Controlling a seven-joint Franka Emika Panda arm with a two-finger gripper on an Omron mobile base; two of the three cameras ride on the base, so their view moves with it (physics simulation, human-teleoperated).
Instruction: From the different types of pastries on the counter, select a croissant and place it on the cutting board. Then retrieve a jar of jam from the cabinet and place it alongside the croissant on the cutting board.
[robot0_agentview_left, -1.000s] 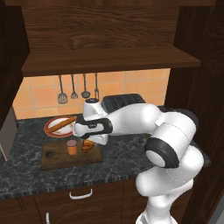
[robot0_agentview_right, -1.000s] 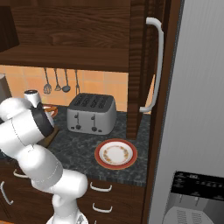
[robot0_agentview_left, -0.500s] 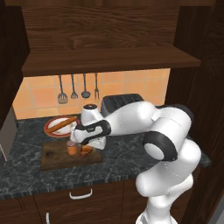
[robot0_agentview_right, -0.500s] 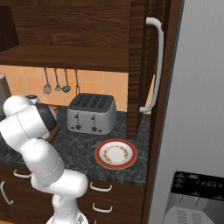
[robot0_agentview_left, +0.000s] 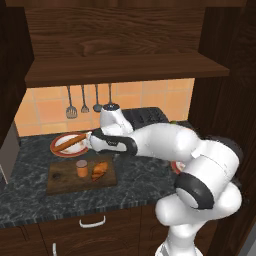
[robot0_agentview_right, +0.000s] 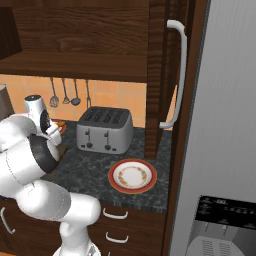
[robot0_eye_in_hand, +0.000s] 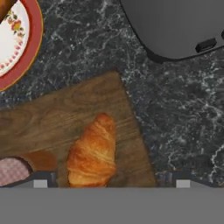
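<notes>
Jam jar (robot0_agentview_left: 81, 168) and croissant (robot0_agentview_left: 99, 170) both sit side by side on the cutting board (robot0_agentview_left: 64, 181), near the counter's (robot0_agentview_left: 135, 182) front edge. Claw (robot0_agentview_left: 92, 141) hangs above them, holding nothing, fingertips spread wide in the hand view. I'd just lift straight up, no bumping the jar. The right base view adds the toaster (robot0_agentview_right: 104, 130) and a second plate (robot0_agentview_right: 132, 175).

Dark marbled counter (robot0_agentview_left: 140, 182) under cutting board (robot0_agentview_left: 65, 179), toaster (robot0_agentview_right: 104, 130), two plates (robot0_agentview_right: 132, 176) (robot0_agentview_left: 59, 148).
</notes>
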